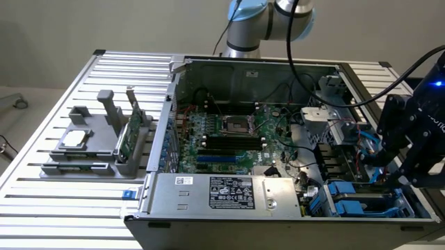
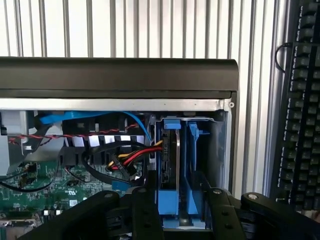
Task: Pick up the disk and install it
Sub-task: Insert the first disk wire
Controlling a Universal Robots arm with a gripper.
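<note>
The disk [image 2: 169, 165] stands on edge in the blue bay at the case's five o'clock corner, fingers [image 2: 145, 210] straddling it part-open — press straight, rails aligned.

Open computer case [image 1: 243, 67] on slatted table [image 1: 70, 208] — keyboard [image 2: 300, 110] alongside.

A robotics lab or electronics workbench. An opened desktop computer case [image 1: 278, 156] lies on a ribbed aluminium table [image 1: 56, 208], with 1 grey fixture [image 1: 97, 146] holding spare parts beside it. A black keyboard [image 2: 302, 110] lies nearby.
</note>
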